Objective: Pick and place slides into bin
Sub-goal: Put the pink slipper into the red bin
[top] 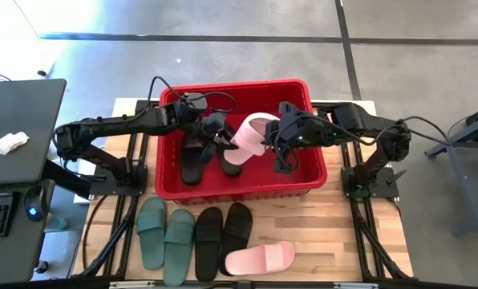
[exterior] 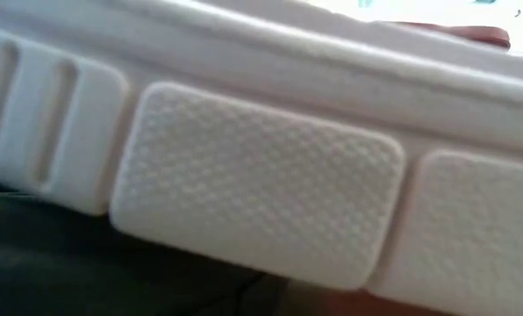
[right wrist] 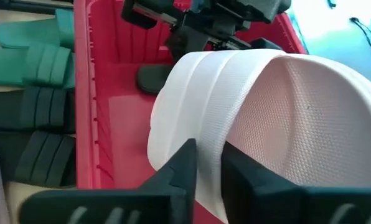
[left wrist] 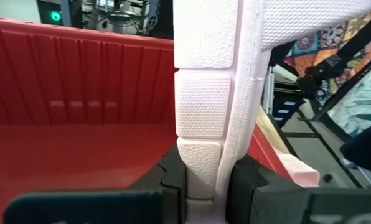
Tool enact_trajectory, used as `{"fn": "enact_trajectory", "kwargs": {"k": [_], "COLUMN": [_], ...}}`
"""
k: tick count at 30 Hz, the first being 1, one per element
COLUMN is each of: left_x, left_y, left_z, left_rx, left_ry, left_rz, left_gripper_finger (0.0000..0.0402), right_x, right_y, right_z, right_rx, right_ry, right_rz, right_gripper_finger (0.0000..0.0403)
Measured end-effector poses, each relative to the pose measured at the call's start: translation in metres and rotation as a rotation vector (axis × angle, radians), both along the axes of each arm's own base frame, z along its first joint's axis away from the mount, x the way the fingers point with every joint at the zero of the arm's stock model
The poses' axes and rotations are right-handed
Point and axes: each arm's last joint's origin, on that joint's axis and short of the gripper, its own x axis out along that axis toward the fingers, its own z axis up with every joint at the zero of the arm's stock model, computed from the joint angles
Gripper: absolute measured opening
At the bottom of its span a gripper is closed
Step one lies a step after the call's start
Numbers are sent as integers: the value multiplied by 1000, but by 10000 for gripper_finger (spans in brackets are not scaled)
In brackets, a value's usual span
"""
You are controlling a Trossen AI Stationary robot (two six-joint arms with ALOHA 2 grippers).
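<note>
A pale pink slide [top: 251, 136] hangs over the red bin [top: 239, 193], held from both sides. My left gripper [top: 221, 136] is shut on one end of its sole. My right gripper [top: 273, 144] is shut on its wide strap [right wrist: 192, 93]. Two black slides [top: 193, 160] [top: 227, 164] lie flat on the bin's floor. On the table in front of the bin, two green slides [top: 165, 233], two black slides [top: 223, 230] and another pink slide [top: 261, 258] lie on their soles. My left gripper pinches the end of the pink slide's sole [left wrist: 201, 168] between its two fingers [left wrist: 170, 180], one on the treaded underside and one on the footbed side. The fingers come about level from the table's left. The slide stands on edge, clear of the bin. My right gripper has the pink slide's strap [right wrist: 207, 155] between its fingers [right wrist: 185, 168], one outside the strap and one under it, next to the footbed. The fingers slant down from the table's right. The slide is clear of the bin's floor.
The bin's floor is bare on its right side [top: 299, 172]. The pink slide on the table lies right before the low camera, its sole [exterior: 253, 202] filling that view. A dark desk [top: 14, 136] with a keyboard and mouse stands left of the table.
</note>
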Motion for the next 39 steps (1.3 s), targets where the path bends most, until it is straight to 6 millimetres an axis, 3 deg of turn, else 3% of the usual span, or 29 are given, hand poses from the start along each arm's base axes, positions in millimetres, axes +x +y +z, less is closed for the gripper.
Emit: {"fn": "enact_trajectory", "kwargs": {"k": [9, 17, 22, 29, 33, 39], "left_x": [2, 4, 4, 7, 7, 7], "left_y": [3, 7, 9, 11, 11, 12], "left_z": [4, 9, 13, 24, 31, 41], "left_rx": [-4, -7, 4, 23, 26, 39], "left_ry": [-25, -72, -106, -226, -293, -397], "left_rz": [105, 212, 288, 310, 312, 318], "left_gripper_finger": [51, 51, 50, 49, 49, 49], "right_x": [-6, -37, -66, -131, -141, -111], "right_y": [-2, -9, -16, -28, -28, -28], "right_z": [6, 32, 50, 71, 50, -28], "right_rx": [-25, -110, -165, -23, 46, 243], "right_ry": [-25, -52, -146, -379, -469, -594], "right_rz": [-55, -144, -187, -205, -194, -25], "right_gripper_finger": [145, 171, 172, 172, 172, 172]}}
